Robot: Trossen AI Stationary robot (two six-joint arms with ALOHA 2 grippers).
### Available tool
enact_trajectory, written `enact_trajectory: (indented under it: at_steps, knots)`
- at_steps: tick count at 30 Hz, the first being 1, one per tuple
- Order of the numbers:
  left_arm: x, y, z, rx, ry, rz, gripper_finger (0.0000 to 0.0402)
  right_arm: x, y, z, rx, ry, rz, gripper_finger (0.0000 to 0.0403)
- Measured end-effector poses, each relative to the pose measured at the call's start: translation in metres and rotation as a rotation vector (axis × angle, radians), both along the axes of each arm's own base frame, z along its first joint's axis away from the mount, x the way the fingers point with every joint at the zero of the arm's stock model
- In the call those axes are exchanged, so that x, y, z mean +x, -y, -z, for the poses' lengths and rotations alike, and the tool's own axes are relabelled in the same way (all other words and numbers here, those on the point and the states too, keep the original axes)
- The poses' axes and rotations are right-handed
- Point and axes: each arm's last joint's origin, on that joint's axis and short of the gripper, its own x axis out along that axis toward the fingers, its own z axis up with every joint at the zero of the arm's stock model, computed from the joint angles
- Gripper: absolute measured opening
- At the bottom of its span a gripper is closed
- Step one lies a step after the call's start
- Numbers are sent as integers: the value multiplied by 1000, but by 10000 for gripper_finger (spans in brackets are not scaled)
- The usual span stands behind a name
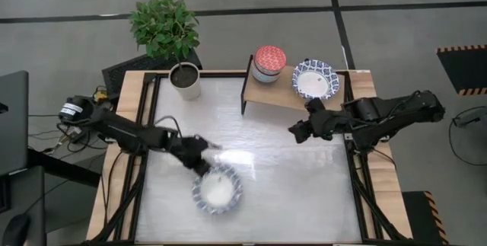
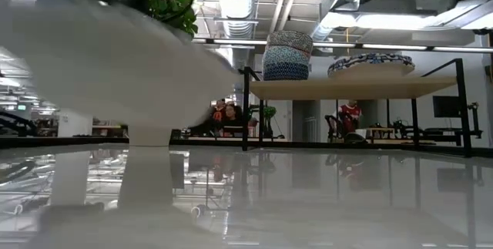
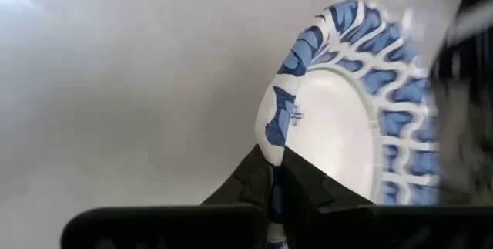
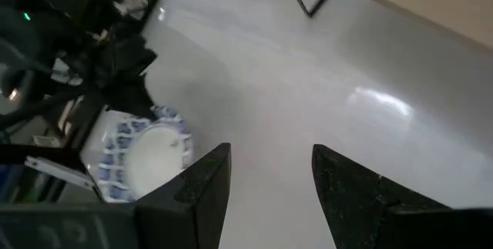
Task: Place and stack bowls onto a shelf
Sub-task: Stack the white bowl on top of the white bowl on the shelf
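The left wrist view alone shows the left gripper (image 3: 276, 180) pinching the rim of a blue-and-white bowl (image 1: 217, 190) near the table's (image 1: 304, 193) front edge. The right gripper (image 4: 268, 180) hovers open just in front of the shelf (image 1: 274, 94), which carries stacked small bowls (image 1: 269, 63) and a second blue-and-white bowl (image 1: 314, 79).

- The blue-and-white bowl (image 3: 339, 118) is cut off by the edge of the left wrist view, and one side is blurry.
- In the low view a big white blur (image 2: 108, 56) hides the plant pot.
- People far behind the shelf (image 2: 354, 87) are too small to make out.
- The stacked small bowls (image 1: 269, 63) hide one another from above.
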Motion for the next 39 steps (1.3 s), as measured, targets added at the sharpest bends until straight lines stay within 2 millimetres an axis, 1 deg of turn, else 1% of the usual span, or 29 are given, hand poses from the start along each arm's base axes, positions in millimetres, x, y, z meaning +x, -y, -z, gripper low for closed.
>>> enact_trajectory:
  at_steps: [3, 7, 12, 14, 16, 18, 21, 25, 27, 29, 31, 32, 35, 36, 39]
  knots:
    - [8, -21, -20, 104, 58, -88, 1, 19, 0, 3, -23, 38, -14, 207]
    - [20, -40, -55, 230, 167, -115, 0, 45, 0, 11, -34, 66, -101, 207]
    - [30, -50, -96, 394, 241, -120, 0, 73, 4, 26, -1, 73, -156, 207]
    - [31, -52, -107, 450, 238, -112, 0, 79, 5, 31, 12, 64, -162, 207]
    - [31, -54, -115, 496, 235, -101, 0, 87, 5, 33, 23, 94, -172, 207]
    - [32, -55, -119, 516, 240, -96, 0, 91, 4, 37, 22, 87, -178, 207]
    - [31, -57, -120, 516, 234, -95, 0, 98, 3, 37, 5, 123, -201, 207]
    - [32, -58, -121, 499, 255, -86, 0, 106, 3, 47, 18, 98, -235, 205]
    - [32, -58, -121, 499, 255, -85, 0, 111, 2, 54, 35, 75, -255, 193]
    - [33, -58, -122, 487, 271, -74, 0, 114, 2, 60, 55, 53, -271, 172]
    - [34, -57, -123, 481, 287, -68, 0, 118, 1, 65, 70, 44, -285, 137]
    - [33, -57, -123, 479, 284, -58, 0, 119, 1, 67, 78, 35, -285, 115]
    - [34, -56, -124, 481, 296, -39, 1, 119, 1, 71, 81, 10, -279, 32]
    - [34, -57, -124, 483, 303, -41, 4, 119, 1, 70, 77, 11, -275, 21]
    - [36, -57, -127, 483, 341, -38, 26, 114, 3, 68, 83, -2, -235, 20]
